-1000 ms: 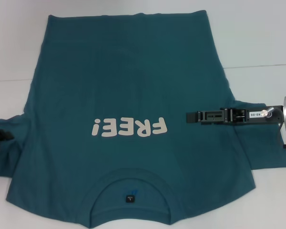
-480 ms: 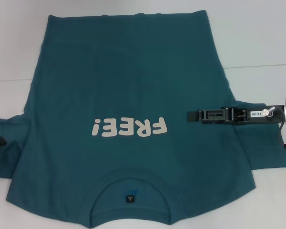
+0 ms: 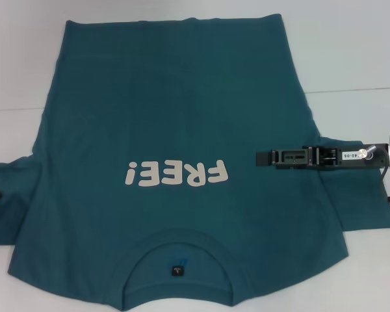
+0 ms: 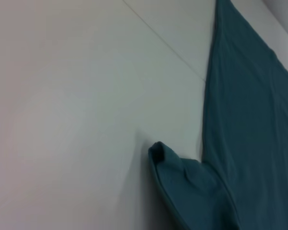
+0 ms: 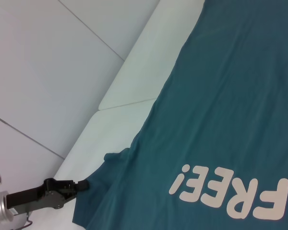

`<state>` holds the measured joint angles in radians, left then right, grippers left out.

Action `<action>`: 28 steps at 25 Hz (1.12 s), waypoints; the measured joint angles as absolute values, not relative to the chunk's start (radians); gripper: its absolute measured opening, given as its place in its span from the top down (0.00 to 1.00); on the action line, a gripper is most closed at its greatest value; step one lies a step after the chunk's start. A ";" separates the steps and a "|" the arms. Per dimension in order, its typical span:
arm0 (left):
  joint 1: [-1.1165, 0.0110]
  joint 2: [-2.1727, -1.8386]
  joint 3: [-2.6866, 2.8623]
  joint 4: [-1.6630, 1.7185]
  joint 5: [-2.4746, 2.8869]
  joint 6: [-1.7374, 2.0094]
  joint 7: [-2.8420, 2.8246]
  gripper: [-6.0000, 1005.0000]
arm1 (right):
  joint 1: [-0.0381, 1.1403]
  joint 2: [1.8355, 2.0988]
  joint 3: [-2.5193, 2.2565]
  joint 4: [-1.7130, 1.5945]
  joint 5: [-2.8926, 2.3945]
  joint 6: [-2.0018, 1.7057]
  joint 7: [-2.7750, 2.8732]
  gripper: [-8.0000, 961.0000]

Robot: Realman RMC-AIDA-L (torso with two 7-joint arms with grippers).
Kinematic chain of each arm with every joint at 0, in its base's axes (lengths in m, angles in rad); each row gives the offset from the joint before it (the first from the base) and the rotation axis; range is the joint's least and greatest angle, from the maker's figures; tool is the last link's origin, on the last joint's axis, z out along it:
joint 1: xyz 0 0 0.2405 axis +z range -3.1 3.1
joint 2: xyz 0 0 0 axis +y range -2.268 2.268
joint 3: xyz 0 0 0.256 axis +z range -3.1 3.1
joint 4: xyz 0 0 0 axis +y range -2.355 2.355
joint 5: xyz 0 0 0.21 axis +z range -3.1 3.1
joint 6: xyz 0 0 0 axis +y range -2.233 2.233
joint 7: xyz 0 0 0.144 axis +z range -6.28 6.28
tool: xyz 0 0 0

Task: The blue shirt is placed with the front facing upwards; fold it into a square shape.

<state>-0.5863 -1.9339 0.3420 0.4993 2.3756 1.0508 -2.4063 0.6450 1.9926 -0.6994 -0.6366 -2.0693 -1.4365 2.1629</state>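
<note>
One blue shirt (image 3: 175, 130) lies flat, front up, white "FREE!" lettering (image 3: 175, 173) showing, collar nearest the robot. White worktop (image 3: 351, 52) bare beyond both sleeves. Right hand (image 3: 260, 158) over the chest, left hand (image 5: 84, 184) at the sleeve edge; right hand's state unclear, left hand closed, most likely on the sleeve.

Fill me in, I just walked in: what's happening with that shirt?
A two-armed robot is about to fold the shirt, which lies flat and face up on the table, "FREE!" lettering showing and no fold made yet. The right gripper hovers over the shirt's chest by the right sleeve. The left gripper sits at the edge of the left sleeve.
</note>
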 joint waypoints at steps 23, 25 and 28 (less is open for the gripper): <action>-0.583 -1.893 0.247 0.509 2.385 1.171 -2.402 0.95 | 0.643 1.993 -0.699 -0.635 -2.069 -1.436 2.163 0.04; -0.582 -1.894 0.249 0.507 2.385 1.159 -2.402 0.94 | 0.643 1.994 -0.700 -0.635 -2.069 -1.436 2.163 0.04; -0.575 -1.901 0.249 0.507 2.380 1.136 -2.395 0.93 | 0.643 1.994 -0.700 -0.635 -2.069 -1.436 2.163 0.04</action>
<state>-0.5751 -1.9006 0.2493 0.5066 2.3802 1.1363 -2.3953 0.6426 1.9942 -0.6995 -0.6349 -2.0693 -1.4357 2.1630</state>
